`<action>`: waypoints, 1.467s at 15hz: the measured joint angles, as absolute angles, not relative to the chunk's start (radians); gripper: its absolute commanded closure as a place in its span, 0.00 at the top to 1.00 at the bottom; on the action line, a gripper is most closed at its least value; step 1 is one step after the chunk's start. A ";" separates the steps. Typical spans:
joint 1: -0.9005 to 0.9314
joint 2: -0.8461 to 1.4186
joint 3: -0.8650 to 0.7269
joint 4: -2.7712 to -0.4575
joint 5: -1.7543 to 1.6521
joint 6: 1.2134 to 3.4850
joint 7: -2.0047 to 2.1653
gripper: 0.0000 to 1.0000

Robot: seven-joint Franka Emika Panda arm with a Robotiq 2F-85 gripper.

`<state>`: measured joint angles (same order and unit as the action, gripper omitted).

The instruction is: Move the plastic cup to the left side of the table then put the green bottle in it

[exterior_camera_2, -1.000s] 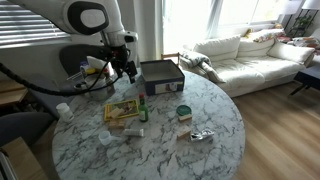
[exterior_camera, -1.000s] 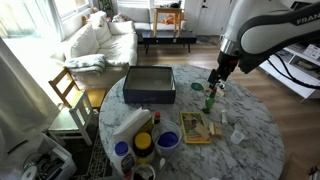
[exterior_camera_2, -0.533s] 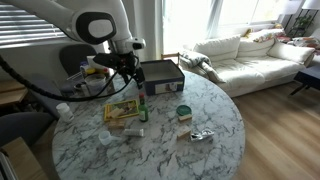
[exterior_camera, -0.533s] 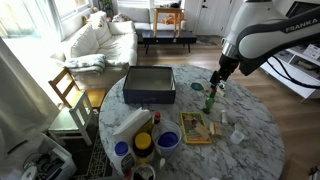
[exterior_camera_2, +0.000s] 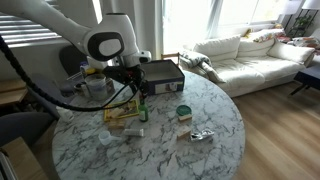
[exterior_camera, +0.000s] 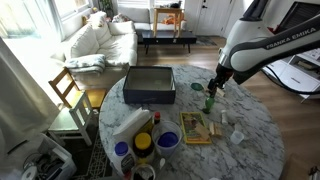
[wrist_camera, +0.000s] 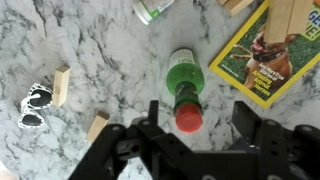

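The green bottle (wrist_camera: pixel 181 76), slim with a red cap, stands upright on the marble table (exterior_camera: pixel 255 140) beside a book. My gripper (wrist_camera: pixel 198 115) is open, right above it. In the wrist view the red cap lies between the two fingers, nearer one of them, with no contact visible. Both exterior views show the gripper (exterior_camera: pixel 215 88) (exterior_camera_2: pixel 140 92) just over the bottle (exterior_camera: pixel 210 104) (exterior_camera_2: pixel 142 112). The plastic cup (exterior_camera: pixel 168 141), whitish with a blue-purple inside, stands at the table's near edge, apart from the gripper.
A dark box (exterior_camera: pixel 150 85) sits at the table's far side. A book (exterior_camera: pixel 196 126) lies next to the bottle. A yellow-lidded jar (exterior_camera: pixel 143 143) and a blue-capped bottle (exterior_camera: pixel 122 150) stand by the cup. Wooden blocks (wrist_camera: pixel 62 82) and a green-lidded jar (exterior_camera_2: pixel 183 112) lie nearby.
My gripper has come down and shifted a little toward the green bottle, and is now right above its cap. The bottle and the cup have not moved.
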<state>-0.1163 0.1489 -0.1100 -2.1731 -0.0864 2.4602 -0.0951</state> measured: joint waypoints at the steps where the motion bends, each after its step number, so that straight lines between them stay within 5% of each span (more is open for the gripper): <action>1: -0.117 0.159 -0.110 -2.172 -0.070 2.462 -0.107 0.39; 6: -0.118 0.192 -0.107 -2.168 -0.016 2.462 -0.140 0.06; 22: -0.078 0.161 -0.051 -2.057 -0.040 2.296 -0.163 0.08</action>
